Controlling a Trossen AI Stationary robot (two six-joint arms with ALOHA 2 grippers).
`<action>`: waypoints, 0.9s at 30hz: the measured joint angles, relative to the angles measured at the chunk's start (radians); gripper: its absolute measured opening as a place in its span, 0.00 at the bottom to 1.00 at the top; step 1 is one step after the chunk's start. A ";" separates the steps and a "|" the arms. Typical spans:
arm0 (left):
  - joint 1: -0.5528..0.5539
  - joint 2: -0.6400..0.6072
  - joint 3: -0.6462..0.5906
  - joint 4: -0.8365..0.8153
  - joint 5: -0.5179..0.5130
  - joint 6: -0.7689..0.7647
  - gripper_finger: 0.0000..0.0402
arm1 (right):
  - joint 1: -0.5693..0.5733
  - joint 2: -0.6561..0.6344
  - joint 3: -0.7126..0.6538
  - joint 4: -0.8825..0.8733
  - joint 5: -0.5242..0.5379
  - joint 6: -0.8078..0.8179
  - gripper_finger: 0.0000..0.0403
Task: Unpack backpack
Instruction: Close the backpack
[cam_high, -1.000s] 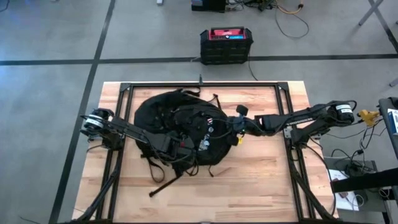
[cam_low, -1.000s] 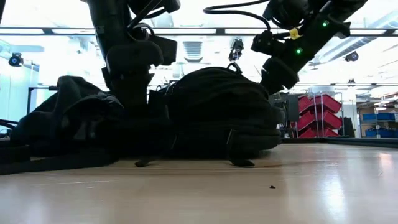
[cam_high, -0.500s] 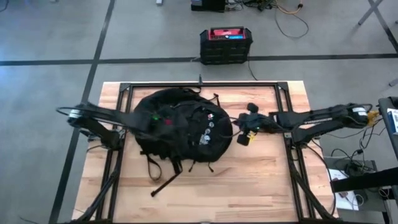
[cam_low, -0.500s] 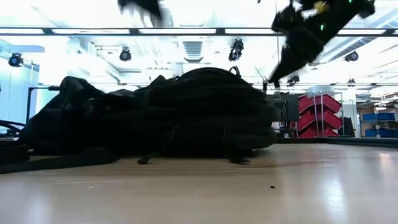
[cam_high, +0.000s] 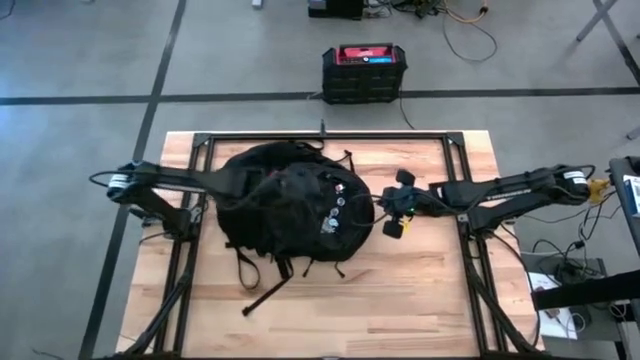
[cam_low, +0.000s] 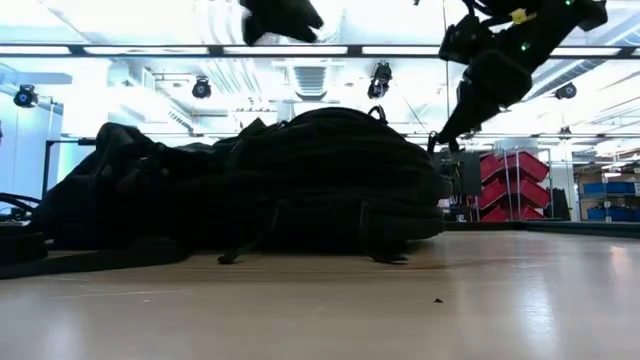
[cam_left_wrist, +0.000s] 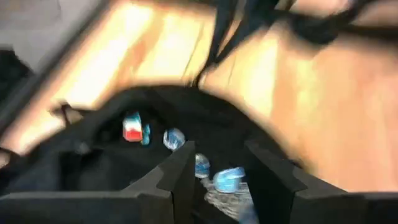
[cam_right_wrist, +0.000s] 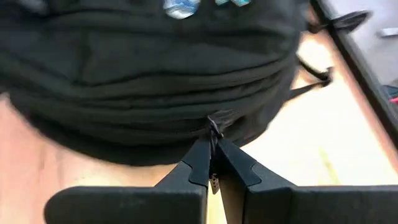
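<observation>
The large black backpack (cam_high: 290, 205) lies flat on the wooden table's middle, with small round patches (cam_high: 335, 210) on top and straps (cam_high: 265, 295) trailing toward the near edge. My left gripper (cam_left_wrist: 219, 155) hovers open above the backpack's top, clear of it, and shows high up in the low view (cam_low: 280, 15). My right gripper (cam_right_wrist: 212, 144) is at the backpack's right side (cam_high: 378, 210), shut on a small zipper pull. My right gripper pinches a zipper pull (cam_right_wrist: 214, 127) on the backpack's right-hand edge between its two fingertips (cam_right_wrist: 198, 158). The fingers come slanting down from the table's right side. The pull's thin tail runs back between the fingers. The backpack rests on the table.
A black metal frame (cam_high: 320, 137) runs round the table top. A black crate with a red top (cam_high: 364, 72) stands on the floor beyond the far edge. Bare wood (cam_high: 410, 300) lies at the near right.
My left gripper has risen off the backpack's near part and swung toward the far edge; it now hangs above the pack. My right gripper has drawn back a little toward the table's right edge and up, still shut. The backpack's top stands about as high as before.
</observation>
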 joint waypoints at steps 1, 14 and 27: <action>0.025 0.024 0.013 0.024 0.038 0.012 0.30 | 0.006 -0.002 0.000 -0.010 -0.001 0.001 0.00; 0.174 0.488 0.379 0.093 0.271 0.080 0.30 | 0.115 0.009 -0.034 -0.067 -0.016 0.136 0.00; 0.230 0.617 0.456 0.016 0.292 0.059 0.30 | 0.341 0.109 -0.179 0.334 -0.015 0.371 0.00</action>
